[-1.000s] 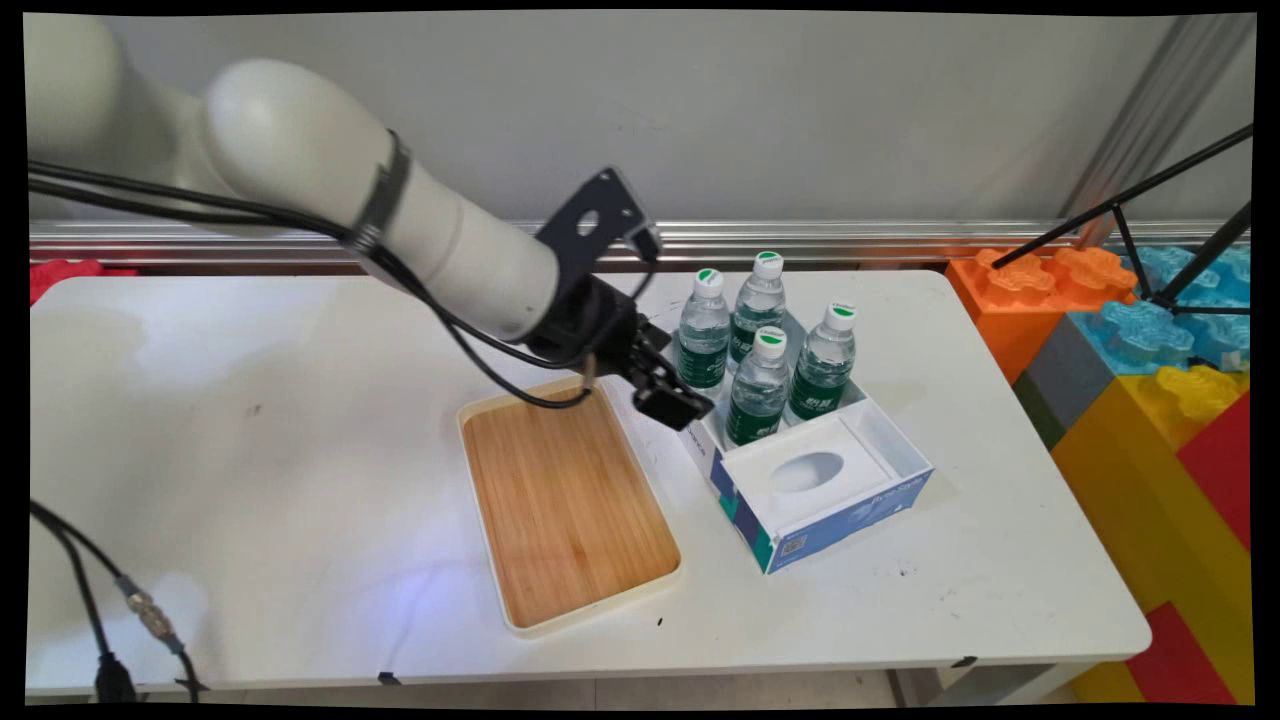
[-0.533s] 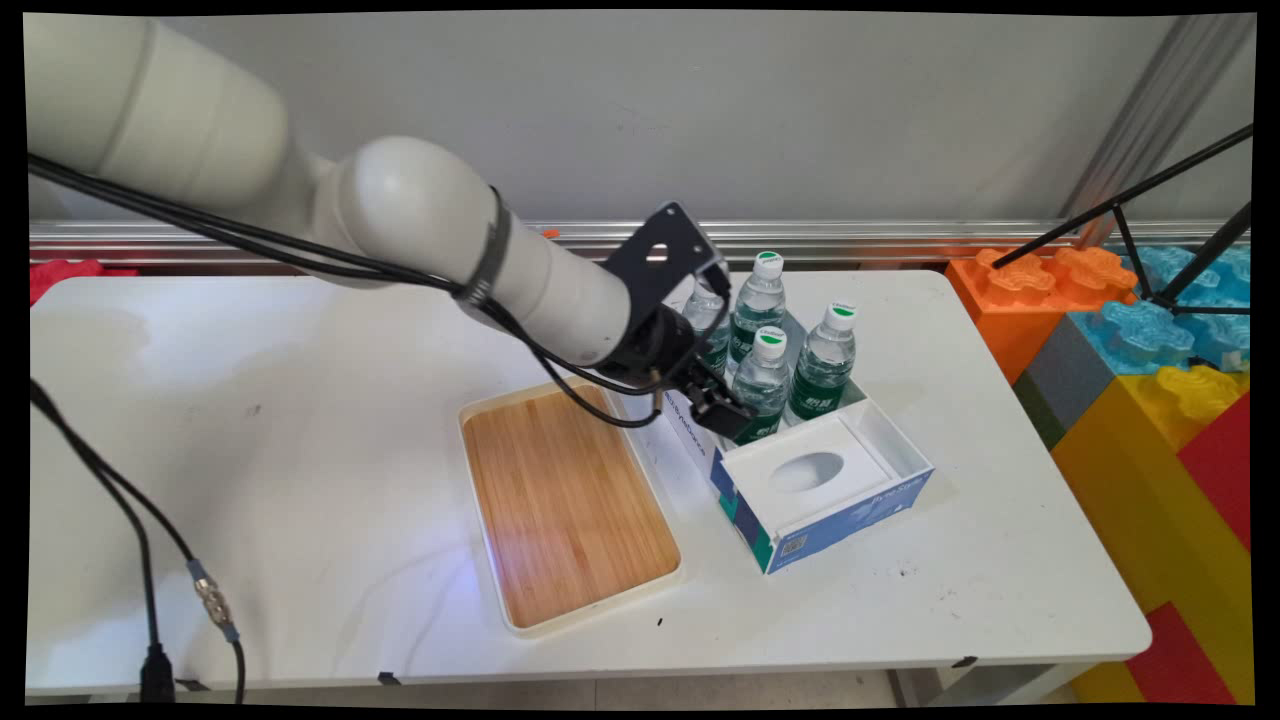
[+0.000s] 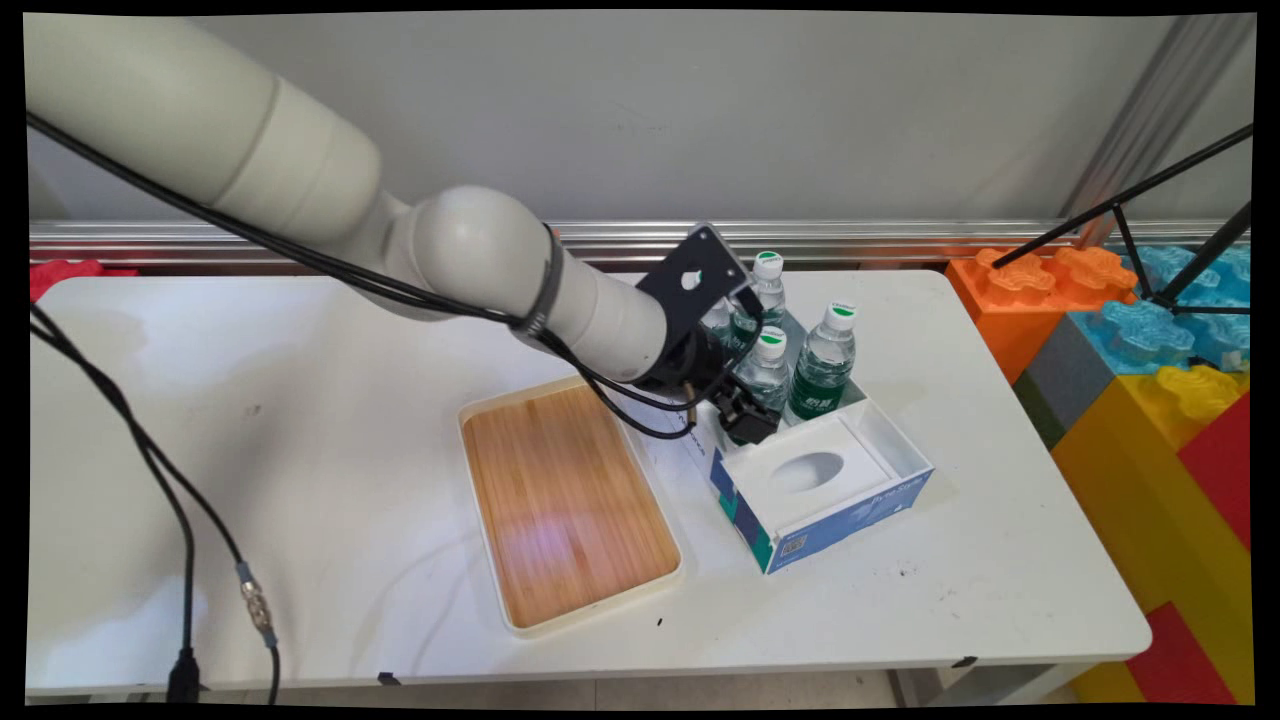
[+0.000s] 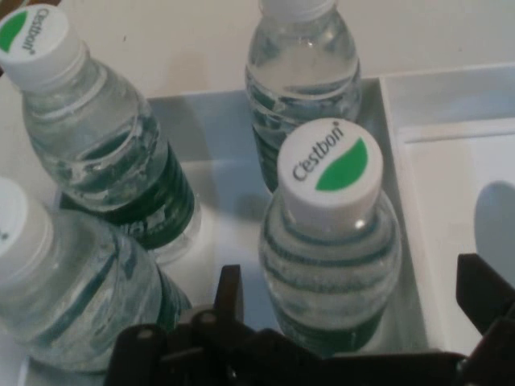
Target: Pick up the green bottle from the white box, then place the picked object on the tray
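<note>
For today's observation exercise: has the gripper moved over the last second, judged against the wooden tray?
Yes. The gripper has moved right, away from the wooden tray, and now sits open around the nearest water bottle in the box.

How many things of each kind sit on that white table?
Water bottles: 4, standing in the box
Box, blue and white: 1
Wooden tray: 1
Total: 6
The pincer is open around the near bottle.

"Cestbon" on the white-and-green cap (image 4: 331,167) of the nearest water bottle, same lettering partly visible on the upper-left bottle's cap (image 4: 30,34)
</note>
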`<state>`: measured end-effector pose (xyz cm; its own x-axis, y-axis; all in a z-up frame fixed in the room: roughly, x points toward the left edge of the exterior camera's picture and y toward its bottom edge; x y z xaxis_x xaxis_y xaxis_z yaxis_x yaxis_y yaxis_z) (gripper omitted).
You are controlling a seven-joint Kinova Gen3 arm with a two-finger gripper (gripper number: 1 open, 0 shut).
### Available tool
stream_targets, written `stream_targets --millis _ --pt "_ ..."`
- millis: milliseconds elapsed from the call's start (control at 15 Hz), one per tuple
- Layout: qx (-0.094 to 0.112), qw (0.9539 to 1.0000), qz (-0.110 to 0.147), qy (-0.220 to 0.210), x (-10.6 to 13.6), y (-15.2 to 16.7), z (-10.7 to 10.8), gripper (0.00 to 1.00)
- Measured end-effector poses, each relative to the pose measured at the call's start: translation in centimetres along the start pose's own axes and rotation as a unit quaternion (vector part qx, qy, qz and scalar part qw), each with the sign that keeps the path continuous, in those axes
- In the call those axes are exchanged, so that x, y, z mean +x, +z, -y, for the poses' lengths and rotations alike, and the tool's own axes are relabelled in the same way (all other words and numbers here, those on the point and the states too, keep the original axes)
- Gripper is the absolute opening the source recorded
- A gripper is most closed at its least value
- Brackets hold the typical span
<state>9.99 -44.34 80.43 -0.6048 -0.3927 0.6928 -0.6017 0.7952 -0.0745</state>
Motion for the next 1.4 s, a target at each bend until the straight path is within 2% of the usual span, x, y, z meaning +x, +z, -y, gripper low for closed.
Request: stream_targets --millis 400,467,800,1067,1400 --pt "0.013 0.9999 -0.007 0.0 0.0 1.9 0.0 1.0" --pt "0.015 0.9998 -0.009 -0.001 0.1 2.0 0.0 0.0" --pt "0.015 0.9997 -0.018 -0.008 0.6 1.6 -0.3 0.0" --pt "0.009 0.9996 -0.022 -0.015 1.5 -0.3 -0.5 0.0" --pt "0.008 0.9993 -0.03 -0.02 4.0 -5.2 -0.6 0.0"
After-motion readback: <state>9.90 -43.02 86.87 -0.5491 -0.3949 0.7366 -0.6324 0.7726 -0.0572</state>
